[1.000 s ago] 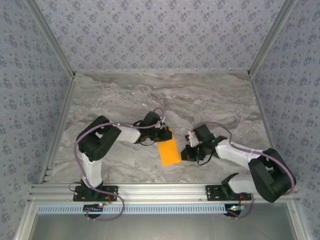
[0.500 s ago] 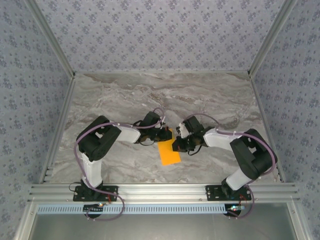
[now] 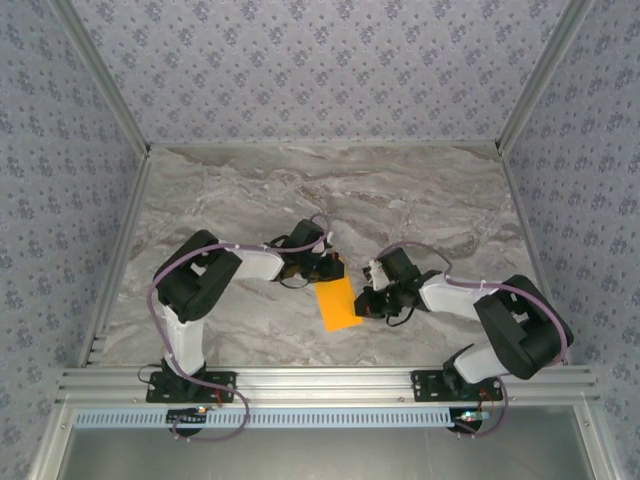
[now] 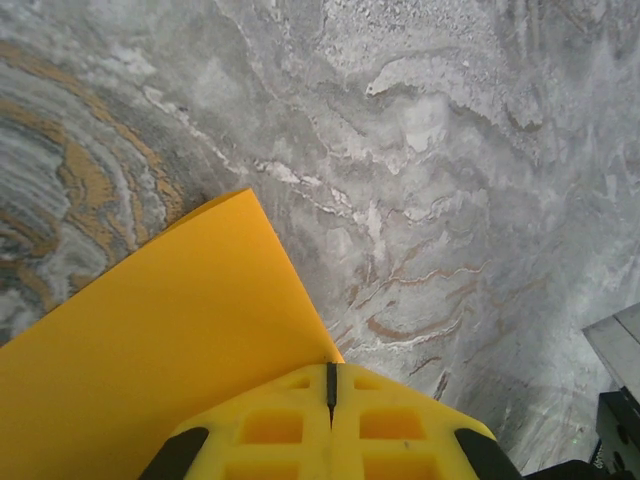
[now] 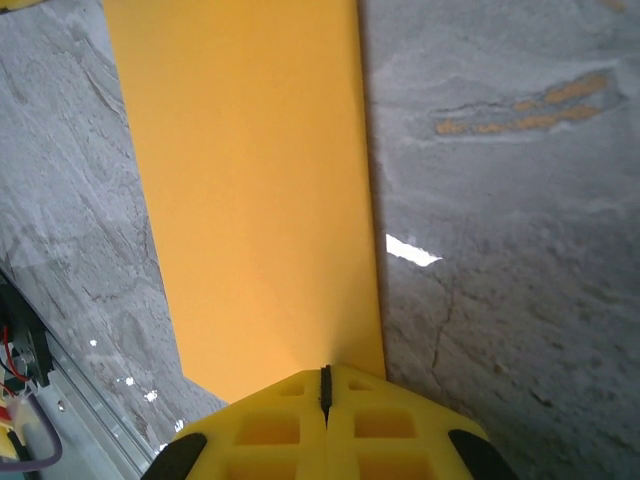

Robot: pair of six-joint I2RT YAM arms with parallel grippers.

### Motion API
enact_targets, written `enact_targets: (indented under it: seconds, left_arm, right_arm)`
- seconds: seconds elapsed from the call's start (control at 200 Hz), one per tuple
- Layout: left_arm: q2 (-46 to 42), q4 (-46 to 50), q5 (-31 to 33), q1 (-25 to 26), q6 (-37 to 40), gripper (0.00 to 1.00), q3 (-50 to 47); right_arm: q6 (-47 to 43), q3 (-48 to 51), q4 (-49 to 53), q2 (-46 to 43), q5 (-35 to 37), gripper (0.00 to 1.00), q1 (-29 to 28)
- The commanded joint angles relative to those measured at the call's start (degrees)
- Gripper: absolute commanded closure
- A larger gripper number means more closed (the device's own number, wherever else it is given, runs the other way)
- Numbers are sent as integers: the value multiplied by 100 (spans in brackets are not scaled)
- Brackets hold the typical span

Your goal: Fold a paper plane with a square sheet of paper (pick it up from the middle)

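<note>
Top external view: the left arm (image 3: 200, 282) reaches from its base at the near edge across the grey marbled worktop (image 3: 250, 190) toward the middle. Its left end effector (image 3: 328, 268) sits at the far end of the orange sheet of paper (image 3: 338, 305), its jaws closed. The sheet lies flat near the middle of the worktop, closer to the near edge. It shows here as a narrow oblong rather than a square, with its long side running from far to near and leaning slightly to the right. Just to its right, the right end effector (image 3: 366, 300) sits at the sheet's right long edge, its jaws also closed. The right arm (image 3: 512, 335) bends back behind it toward its base on the right.

Left wrist view: the two yellow fingers meet with only a thin dark seam between them. The orange paper spreads out to the left beneath and ahead of them, and one of its corners points away over the worktop. The paper's right edge runs down to the fingertips. Whether the tips press on the paper or stand just above it cannot be told.

Right wrist view: the fingers again meet along a thin seam. The paper stretches straight ahead as a long strip, and its right edge lines up with the fingertips. Bare marble lies to the right, and an aluminium rail (image 5: 95, 405) is at the lower left.
</note>
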State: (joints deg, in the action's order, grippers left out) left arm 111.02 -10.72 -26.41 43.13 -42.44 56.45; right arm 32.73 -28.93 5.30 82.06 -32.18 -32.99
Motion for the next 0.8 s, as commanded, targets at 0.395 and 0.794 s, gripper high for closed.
enact_targets:
  seconds: [0.395,0.794]
  left_arm:
    - [34,665,28,91,304,100,605]
    - [86,406,-107,457,122,100,273]
  right_arm:
    - [287,-287,180,565,240,100,231]
    - [274,-254,409,557,370,100,247]
